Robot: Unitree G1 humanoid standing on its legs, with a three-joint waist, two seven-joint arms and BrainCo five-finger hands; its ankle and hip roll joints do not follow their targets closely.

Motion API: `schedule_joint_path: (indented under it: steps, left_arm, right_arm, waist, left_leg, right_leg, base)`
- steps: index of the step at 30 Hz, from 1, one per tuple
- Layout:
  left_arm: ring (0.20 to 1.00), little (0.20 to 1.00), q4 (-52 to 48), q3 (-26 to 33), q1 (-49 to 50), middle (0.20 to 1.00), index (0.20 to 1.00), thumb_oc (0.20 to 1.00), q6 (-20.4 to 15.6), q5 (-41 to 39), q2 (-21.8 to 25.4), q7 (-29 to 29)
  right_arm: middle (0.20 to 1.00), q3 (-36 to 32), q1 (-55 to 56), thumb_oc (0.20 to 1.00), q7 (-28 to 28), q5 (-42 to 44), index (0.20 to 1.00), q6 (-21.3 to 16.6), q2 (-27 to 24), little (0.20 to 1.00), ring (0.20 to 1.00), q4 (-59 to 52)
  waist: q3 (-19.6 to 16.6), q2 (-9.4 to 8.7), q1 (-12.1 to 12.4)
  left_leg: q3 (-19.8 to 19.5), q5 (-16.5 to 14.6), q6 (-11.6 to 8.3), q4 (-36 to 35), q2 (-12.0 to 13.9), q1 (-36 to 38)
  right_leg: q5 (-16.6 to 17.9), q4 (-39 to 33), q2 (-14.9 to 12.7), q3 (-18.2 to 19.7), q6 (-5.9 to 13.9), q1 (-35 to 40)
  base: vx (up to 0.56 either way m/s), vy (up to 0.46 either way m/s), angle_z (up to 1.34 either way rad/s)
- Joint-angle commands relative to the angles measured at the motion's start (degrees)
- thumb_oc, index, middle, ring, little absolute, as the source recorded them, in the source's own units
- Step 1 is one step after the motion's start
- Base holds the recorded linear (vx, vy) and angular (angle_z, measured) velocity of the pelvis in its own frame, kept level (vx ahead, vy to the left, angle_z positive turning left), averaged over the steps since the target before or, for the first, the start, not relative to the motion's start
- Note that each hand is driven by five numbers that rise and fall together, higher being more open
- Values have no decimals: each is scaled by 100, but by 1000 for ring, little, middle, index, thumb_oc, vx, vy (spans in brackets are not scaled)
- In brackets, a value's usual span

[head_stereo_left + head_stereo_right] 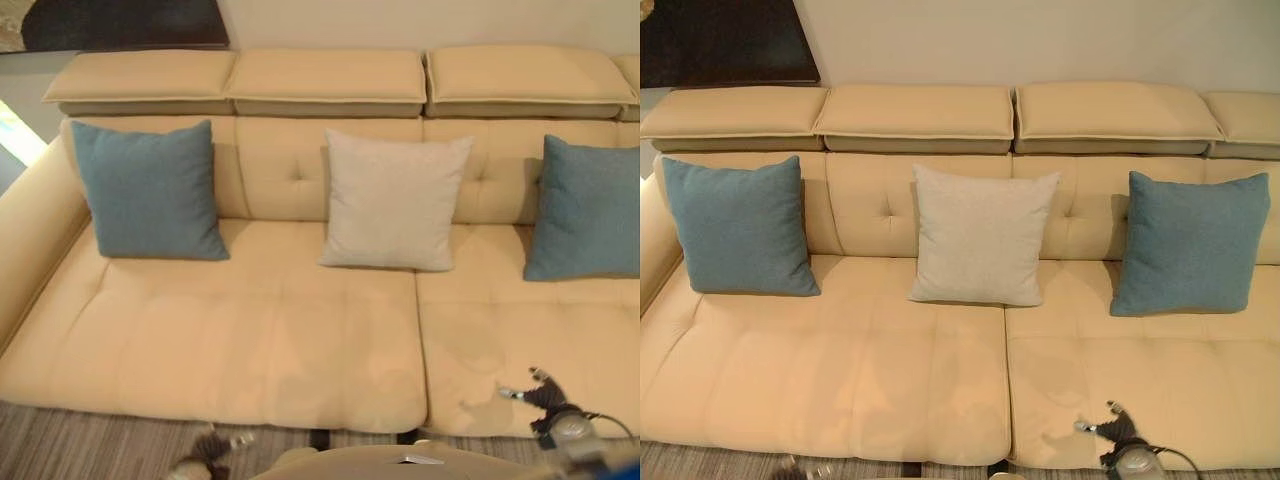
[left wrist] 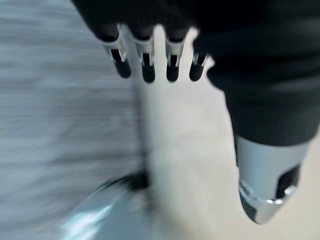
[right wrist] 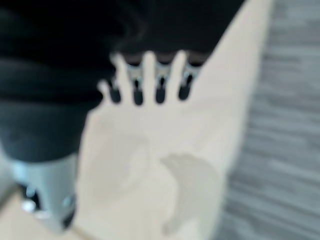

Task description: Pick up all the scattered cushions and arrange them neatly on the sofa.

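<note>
Three cushions stand upright against the back of the beige sofa [image 1: 250, 340]: a blue cushion [image 1: 150, 190] at the left, a cream cushion [image 1: 390, 200] in the middle and a second blue cushion [image 1: 1190, 243] at the right. My right hand [image 1: 545, 395] hovers low over the sofa's front right seat, fingers [image 3: 150, 80] straight and holding nothing. My left hand [image 1: 205, 450] is down by the sofa's front edge over the rug, its fingers [image 2: 150, 60] straight and empty too.
A grey striped rug [image 1: 80, 440] runs along the sofa's front. A dark panel [image 1: 120, 22] lies behind the sofa at the back left. The sofa's left armrest [image 1: 30, 230] curves forward.
</note>
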Motion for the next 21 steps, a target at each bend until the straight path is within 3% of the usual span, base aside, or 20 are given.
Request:
schedule_joint_path:
  steps: [1,4,11,15,17,19,20,21]
  left_arm:
    - [1000,1000,-135,-22,-372,1000,1000,1000,-11,340,493,158]
    - [1000,1000,45,-107,-362,1000,1000,1000,39,445,405,156]
    - [1000,1000,-43,-153,-576,1000,1000,1000,49,244,490,197]
    - [1000,1000,-102,-330,-873,1000,1000,1000,54,131,537,236]
    - [1000,1000,-106,-384,-943,1000,1000,1000,70,136,530,224]
    - [1000,1000,-96,-422,-1046,1000,1000,1000,87,169,512,190]
    - [1000,1000,-54,-434,-1052,1000,1000,1000,83,201,476,160]
    - [1000,1000,-42,-441,-1050,1000,1000,1000,74,191,467,154]
  right_arm:
    - [1000,198,-299,1000,-102,-171,1000,3,-145,1000,1000,171]
    - [1000,278,-280,1000,-97,-217,1000,119,80,1000,1000,802]
    - [1000,238,-240,1000,-100,-4,1000,207,120,1000,1000,1120]
    - [1000,238,-323,1000,-149,151,1000,231,123,1000,1000,1170]
    - [1000,253,-330,1000,-144,145,1000,244,118,1000,1000,1202]
    - [1000,227,-348,1000,-140,157,1000,273,110,1000,1000,1236]
    - [1000,222,-379,1000,-137,132,1000,271,76,1000,1000,1227]
    - [1000,215,-390,1000,-129,137,1000,276,70,1000,1000,1212]
  waist:
    - [17,-337,74]
    - [-30,-351,88]
    - [90,-342,44]
    - [235,-405,-8]
    - [263,-415,-39]
    - [280,-477,-115]
    - [308,-444,-125]
    - [274,-418,-156]
  left_leg:
    - [399,-435,-174,275,-106,279]
    - [398,-422,-181,187,-81,412]
    - [308,-427,-199,405,-4,378]
    - [227,-327,-295,738,82,-78]
    - [293,-410,-279,912,99,-145]
    - [464,-749,-223,1314,44,-122]
    - [296,-955,-246,1677,-97,-3]
    - [174,-965,-253,1557,-153,73]
  right_leg:
    - [-283,199,-50,79,368,258]
    - [-317,151,-26,64,354,395]
    - [-487,303,73,146,245,438]
    - [-521,252,88,94,177,347]
    - [-500,266,61,50,176,301]
    - [-409,307,-55,-8,181,156]
    - [-327,350,-56,75,159,90]
    - [-297,373,-54,114,161,10]
  base:
    - [-38,-16,-2]
    - [-19,-12,-2]
    - [-79,-54,1]
    - [-179,-39,21]
    - [-172,0,55]
    - [-180,83,41]
    - [-156,180,7]
    - [-122,204,0]
